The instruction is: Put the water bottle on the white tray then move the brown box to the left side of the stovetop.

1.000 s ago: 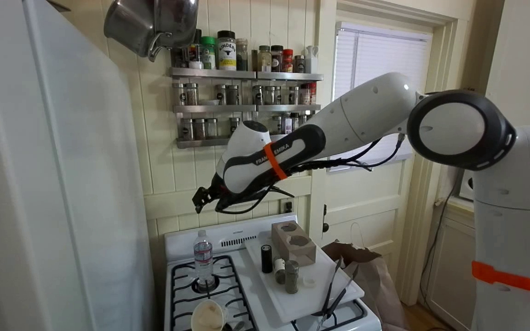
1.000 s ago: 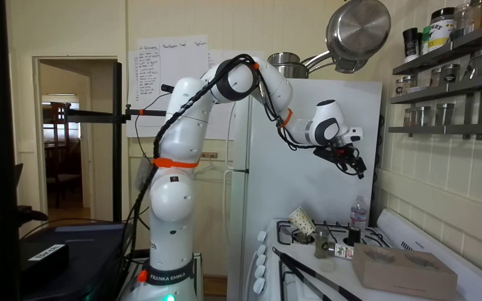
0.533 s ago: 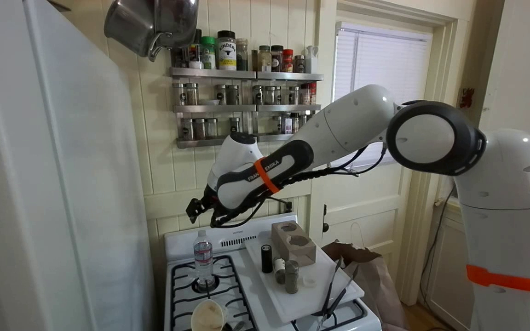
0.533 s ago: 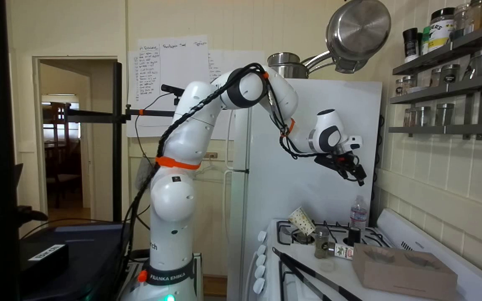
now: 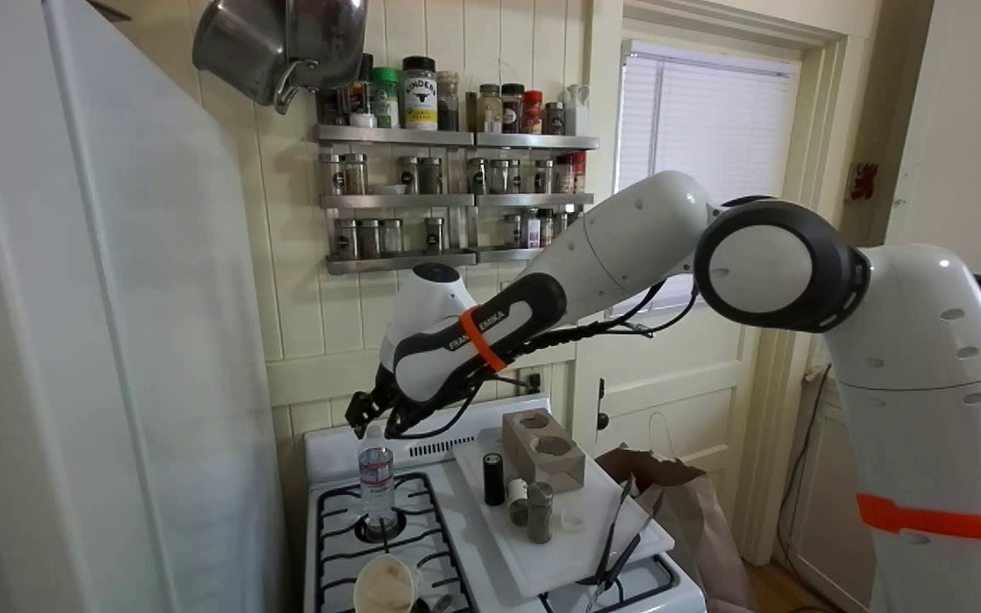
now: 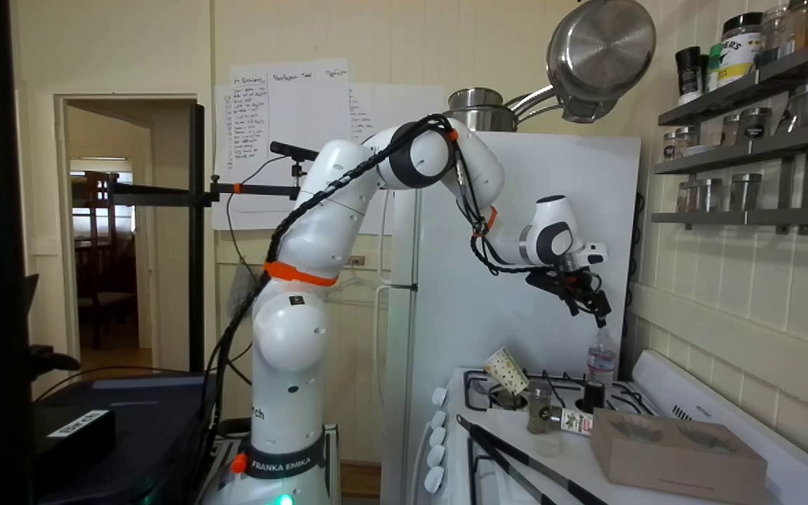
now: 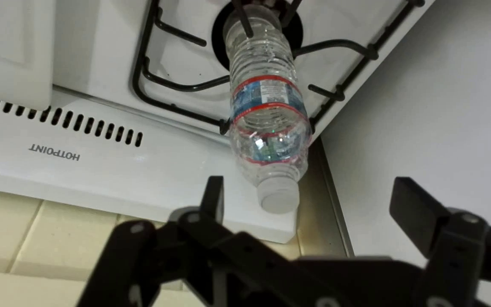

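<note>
From the left in an exterior view, we meet the refrigerator (image 5: 141,340), then the claw (image 7: 307,196), its fingers (image 7: 416,217) spread wide near the top of the water bottle (image 5: 376,481). In the wrist view we see the cap (image 7: 278,196) between those fingers; whether they reach around it, we cannot tell. The bottle stands upright on a left-hand burner (image 7: 294,32) of the stovetop (image 5: 469,532), with a tilted cup (image 5: 384,587) in front of it. Further right we find the white tray (image 5: 533,566) lying over the stovetop; on it an upright black cylinder (image 5: 493,478), a small container (image 5: 518,492) on its side, an upright jar (image 5: 540,512) and, toward the back, the brown box (image 5: 544,466). Next come tongs (image 5: 605,566), overlapping the tray's front edge, then a paper bag (image 5: 695,528) beyond the stovetop, and at far right the arm (image 5: 925,340).
</note>
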`<state>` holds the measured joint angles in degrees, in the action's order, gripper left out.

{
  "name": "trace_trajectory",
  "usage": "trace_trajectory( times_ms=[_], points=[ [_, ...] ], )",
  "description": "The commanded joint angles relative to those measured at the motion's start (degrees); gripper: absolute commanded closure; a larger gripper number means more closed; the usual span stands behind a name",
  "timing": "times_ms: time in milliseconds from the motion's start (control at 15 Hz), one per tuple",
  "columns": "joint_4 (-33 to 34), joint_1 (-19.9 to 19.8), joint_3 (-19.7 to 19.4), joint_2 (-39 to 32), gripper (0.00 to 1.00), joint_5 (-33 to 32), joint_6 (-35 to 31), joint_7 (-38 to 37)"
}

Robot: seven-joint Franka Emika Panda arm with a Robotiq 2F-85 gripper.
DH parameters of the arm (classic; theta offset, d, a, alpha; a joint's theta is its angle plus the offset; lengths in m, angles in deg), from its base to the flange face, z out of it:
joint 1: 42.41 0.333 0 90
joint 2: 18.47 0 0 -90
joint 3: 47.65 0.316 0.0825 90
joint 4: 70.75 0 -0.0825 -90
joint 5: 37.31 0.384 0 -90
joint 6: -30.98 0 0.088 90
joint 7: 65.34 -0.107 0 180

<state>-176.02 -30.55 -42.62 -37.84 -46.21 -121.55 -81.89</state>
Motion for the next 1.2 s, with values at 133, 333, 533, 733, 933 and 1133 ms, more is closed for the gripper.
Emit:
trace_trajectory(
  times_ms=[133,333,533,733,933,1133],
  points=[
    [5.1,2.2,-3.0,-5.4,0.03,-0.5,0.2,-2.7],
    [8.2,2.6,-3.4,-8.1,0.1,0.3,-0.7,-3.4],
    [11.2,3.2,-4.0,-10.2,0.23,0.4,-0.1,-4.2],
    [13.5,3.8,-4.6,-11.9,0.49,0.4,-0.1,-4.5],
    [15.2,4.5,-5.4,-12.6,0.73,0.2,1.0,-5.1],
    [15.0,5.4,-6.9,-11.7,0.97,-0.6,2.0,-6.0]
  ],
)
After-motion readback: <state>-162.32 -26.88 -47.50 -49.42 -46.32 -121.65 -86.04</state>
